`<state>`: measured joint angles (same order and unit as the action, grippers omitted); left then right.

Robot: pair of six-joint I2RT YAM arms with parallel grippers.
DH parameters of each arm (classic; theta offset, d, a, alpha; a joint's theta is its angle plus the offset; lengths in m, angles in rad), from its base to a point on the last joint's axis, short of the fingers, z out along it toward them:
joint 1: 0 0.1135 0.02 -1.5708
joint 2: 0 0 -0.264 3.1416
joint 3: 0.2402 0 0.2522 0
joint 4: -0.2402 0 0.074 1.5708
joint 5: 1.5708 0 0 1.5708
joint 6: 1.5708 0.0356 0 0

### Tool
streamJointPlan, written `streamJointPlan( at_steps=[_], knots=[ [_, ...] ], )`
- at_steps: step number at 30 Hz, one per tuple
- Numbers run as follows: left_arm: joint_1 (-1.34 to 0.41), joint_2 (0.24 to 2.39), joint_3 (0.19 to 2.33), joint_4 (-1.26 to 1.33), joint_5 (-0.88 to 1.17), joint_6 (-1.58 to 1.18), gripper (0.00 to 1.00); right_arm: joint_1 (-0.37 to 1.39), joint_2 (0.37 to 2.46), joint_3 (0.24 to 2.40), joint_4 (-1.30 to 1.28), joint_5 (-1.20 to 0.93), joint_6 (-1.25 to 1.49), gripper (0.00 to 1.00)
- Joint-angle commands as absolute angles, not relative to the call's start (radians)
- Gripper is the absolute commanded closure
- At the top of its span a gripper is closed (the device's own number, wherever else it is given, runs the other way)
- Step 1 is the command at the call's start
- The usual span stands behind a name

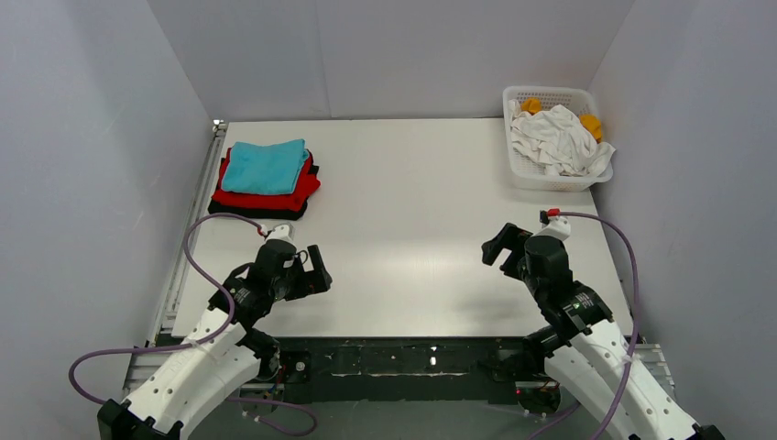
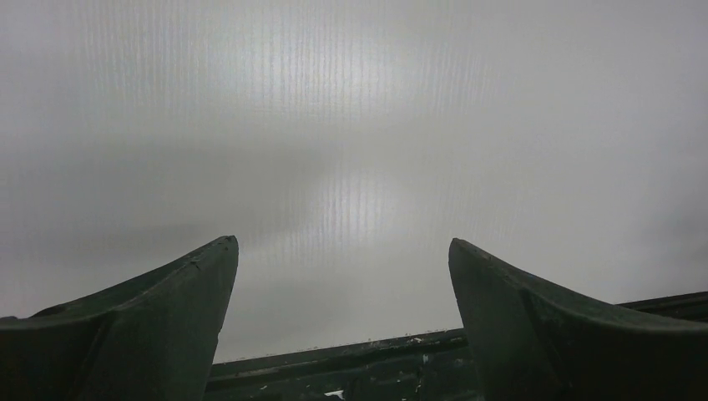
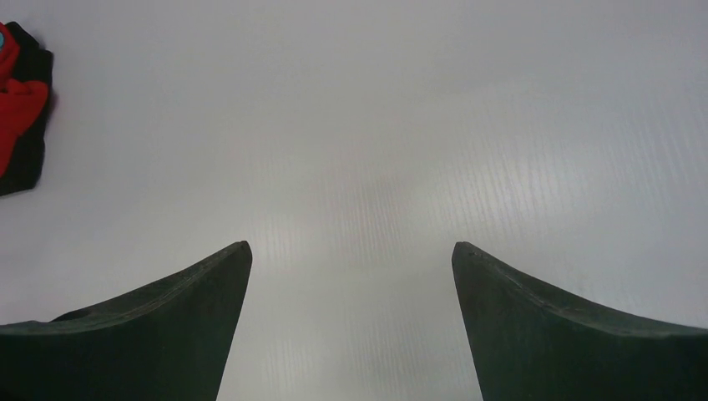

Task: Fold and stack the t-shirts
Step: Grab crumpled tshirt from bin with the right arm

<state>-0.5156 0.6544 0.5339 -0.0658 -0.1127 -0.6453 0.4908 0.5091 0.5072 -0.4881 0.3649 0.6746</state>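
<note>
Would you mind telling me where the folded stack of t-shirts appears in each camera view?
Top external: the folded stack sits at the far left of the table, teal on top.
Left wrist: not in it.
Right wrist: its red and black edge pokes in at the upper left border.
Shared landmark: the white table surface, which fills most of both wrist views.
</note>
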Motion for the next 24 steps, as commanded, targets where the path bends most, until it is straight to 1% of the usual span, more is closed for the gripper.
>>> streamJointPlan(
  at_steps=[1,4,7,9,11,13,15,17,20,24],
  knots=[
    [-0.518,0.672,0.543,-0.114,-0.140,-0.632,0.02,0.486,0.559,0.554,-0.358,0.425,0.615,0.02],
    [-0.518,0.678,0.546,-0.118,-0.141,-0.631,0.02,0.486,0.648,0.632,-0.326,0.515,0.583,0.02],
    [-0.518,0.684,0.538,-0.107,-0.142,-0.635,0.02,0.480,0.794,0.751,-0.319,0.635,0.558,0.02],
    [-0.518,0.693,0.540,-0.109,-0.147,-0.633,0.02,0.453,0.914,0.857,-0.332,0.642,0.517,0.02],
    [-0.518,0.701,0.554,-0.118,-0.156,-0.625,0.02,0.391,1.043,0.990,-0.376,0.571,0.493,0.02],
    [-0.518,0.708,0.568,-0.128,-0.169,-0.616,0.02,0.271,1.168,1.139,-0.411,0.382,0.466,0.02],
    [-0.518,0.712,0.575,-0.135,-0.181,-0.618,0.02,0.173,1.307,1.339,-0.493,0.210,0.447,0.02],
    [-0.518,0.713,0.575,-0.135,-0.182,-0.616,0.02,0.106,1.448,1.516,-0.595,0.171,0.429,0.02],
    [-0.518,0.711,0.575,-0.139,-0.196,-0.616,0.02,0.028,1.640,1.750,-0.705,0.178,0.390,0.03],
    [-0.518,0.709,0.577,-0.144,-0.205,-0.616,0.02,-0.071,1.859,1.969,-0.781,0.163,0.364,0.06]
  ],
)
